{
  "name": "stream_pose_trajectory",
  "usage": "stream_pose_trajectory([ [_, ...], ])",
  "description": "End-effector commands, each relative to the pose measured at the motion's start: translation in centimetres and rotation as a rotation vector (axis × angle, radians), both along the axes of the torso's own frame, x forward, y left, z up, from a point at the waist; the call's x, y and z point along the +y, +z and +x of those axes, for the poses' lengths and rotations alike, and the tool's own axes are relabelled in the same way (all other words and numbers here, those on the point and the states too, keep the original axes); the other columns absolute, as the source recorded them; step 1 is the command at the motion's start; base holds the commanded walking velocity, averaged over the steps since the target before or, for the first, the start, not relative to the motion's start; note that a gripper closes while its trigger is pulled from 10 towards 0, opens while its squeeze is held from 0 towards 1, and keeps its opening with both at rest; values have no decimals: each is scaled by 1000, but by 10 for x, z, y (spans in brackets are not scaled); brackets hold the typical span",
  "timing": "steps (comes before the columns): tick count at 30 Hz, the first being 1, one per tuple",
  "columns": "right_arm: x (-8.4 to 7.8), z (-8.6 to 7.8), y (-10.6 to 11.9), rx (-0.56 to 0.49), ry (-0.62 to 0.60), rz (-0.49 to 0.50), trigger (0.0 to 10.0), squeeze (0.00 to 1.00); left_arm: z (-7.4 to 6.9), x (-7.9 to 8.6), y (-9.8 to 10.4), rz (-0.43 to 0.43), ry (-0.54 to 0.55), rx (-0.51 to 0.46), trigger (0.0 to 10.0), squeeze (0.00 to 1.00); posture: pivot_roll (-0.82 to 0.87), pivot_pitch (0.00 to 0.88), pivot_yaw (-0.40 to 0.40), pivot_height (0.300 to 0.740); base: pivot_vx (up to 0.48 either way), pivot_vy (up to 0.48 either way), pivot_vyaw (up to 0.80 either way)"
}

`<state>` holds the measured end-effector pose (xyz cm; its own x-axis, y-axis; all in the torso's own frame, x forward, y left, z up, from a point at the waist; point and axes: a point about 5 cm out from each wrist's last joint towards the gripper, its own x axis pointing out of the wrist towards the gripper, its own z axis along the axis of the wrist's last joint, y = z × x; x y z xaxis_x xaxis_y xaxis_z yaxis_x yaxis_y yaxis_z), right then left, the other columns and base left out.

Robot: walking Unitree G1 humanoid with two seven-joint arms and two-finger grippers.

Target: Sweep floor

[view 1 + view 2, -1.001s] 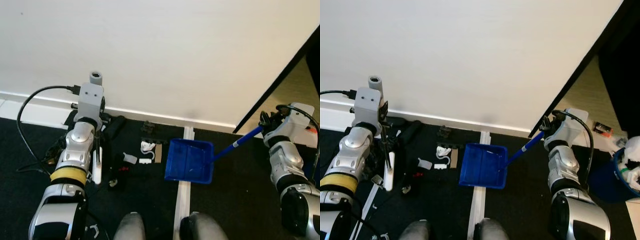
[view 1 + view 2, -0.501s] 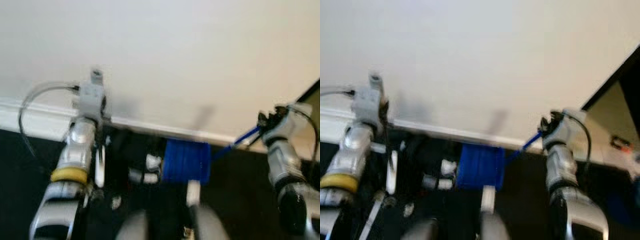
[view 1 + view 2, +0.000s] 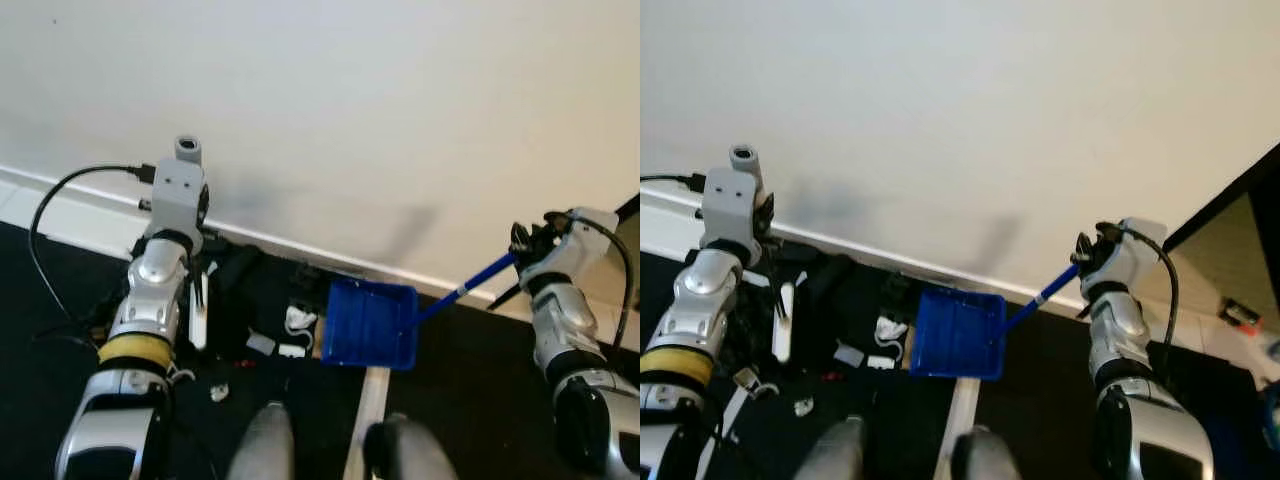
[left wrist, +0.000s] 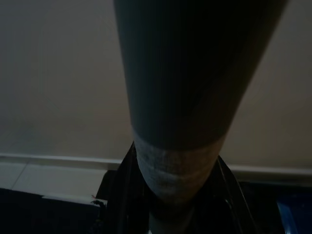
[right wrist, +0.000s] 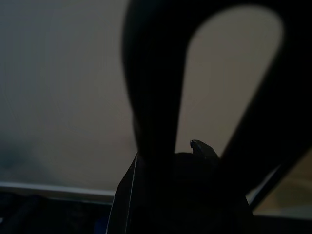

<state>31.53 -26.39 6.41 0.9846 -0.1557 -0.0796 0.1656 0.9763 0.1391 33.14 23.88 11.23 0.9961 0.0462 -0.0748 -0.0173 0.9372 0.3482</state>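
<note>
Left eye view: the right gripper [image 3: 522, 247] is seen closed around the upper end of the blue dustpan's handle [image 3: 470, 286], a thin straight rod that slopes down and away from it toward the robot's left. At the rod's lower end the dustpan [image 3: 368, 325] is set on the dark floor [image 3: 470, 390], a shallow blue plastic tray with raised walls, its mouth turned toward the litter. To the left of the pan, small white scraps [image 3: 296, 320] and dark bits are scattered on the floor close to the white skirting board [image 3: 80, 215] at the foot of the plain pale wall [image 3: 350, 110].

The left gripper [image 3: 197, 262] is held at the far side of the litter from the pan, with a white brush head [image 3: 198, 312] hanging down just below it and dark things on the floor beside it; whether its fingers are spread or pressed together cannot be told.

In the right eye view a dark doorway edge [image 3: 1230, 195] and pale tiles past it are added on the right. In the left wrist view a thick, dark, rounded shaft [image 4: 178, 122] with a grey woven band is shown close up, with the pan's blue corner [image 4: 295, 217] at the edge. In the right wrist view, dark finger silhouettes [image 5: 156, 97] are set against the wall.
</note>
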Motion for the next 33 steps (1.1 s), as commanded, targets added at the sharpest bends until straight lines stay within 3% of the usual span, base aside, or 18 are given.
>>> stream_pose_trajectory([
  [1,-8,0,6,-27,-25,-12,10000,0,3,-3,10,33,-14,-44,10000,0,130,66,-53,740,0,0,0],
  [9,-7,3,9,-24,-14,-20,10000,0,7,4,15,50,33,-67,10000,0,128,94,-54,740,0,0,0],
  [14,-2,6,7,4,29,-40,10000,0,9,12,22,28,70,-111,10000,0,139,158,-66,740,0,0,0],
  [24,-5,6,9,27,63,-75,10000,0,12,7,41,-13,-14,-197,10000,0,156,282,-67,740,0,0,0],
  [27,-6,13,18,5,60,-78,10000,0,12,7,55,-2,-53,-266,10000,0,164,345,-59,740,0,0,0],
  [33,-3,25,35,-51,49,-66,10000,0,16,12,65,16,-60,-303,10000,0,168,375,-51,740,0,0,0],
])
